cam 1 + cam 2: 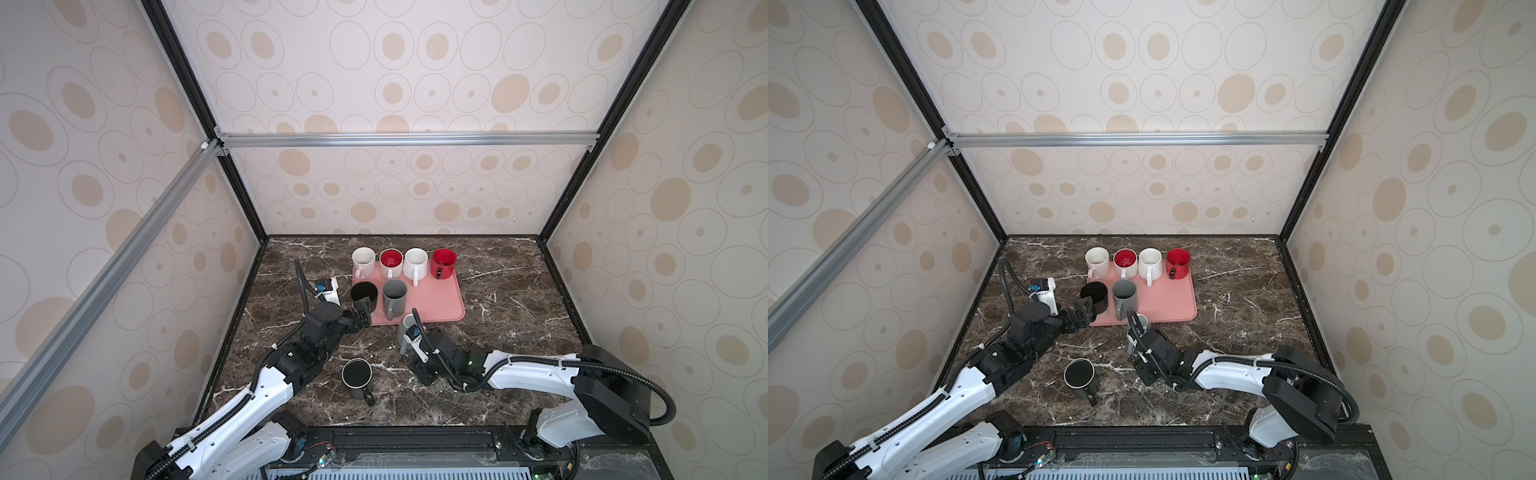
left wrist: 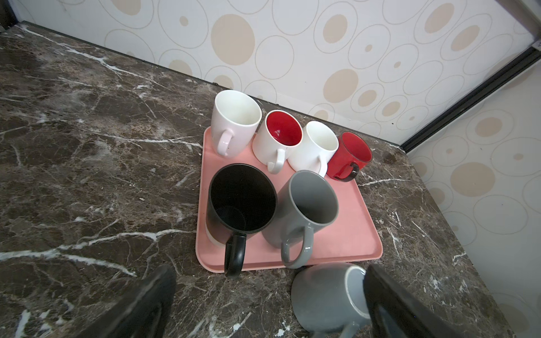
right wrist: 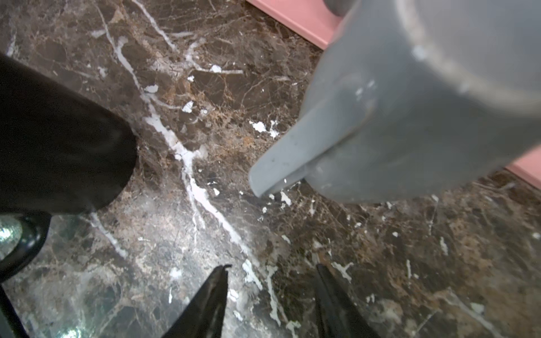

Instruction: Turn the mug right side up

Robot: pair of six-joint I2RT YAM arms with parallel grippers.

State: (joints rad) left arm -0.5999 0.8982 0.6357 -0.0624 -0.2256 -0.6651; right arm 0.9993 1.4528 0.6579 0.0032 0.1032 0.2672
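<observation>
The grey mug stood base-up on the table, just in front of the pink tray. The right gripper hung near its handle — fingers parted, nothing between them. The left gripper gaped wide, empty, facing a black mug and an upright grey mug on the tray, four white and red mugs behind. A second black mug sat on the dark marbled top — walls patterned with beige rings.
</observation>
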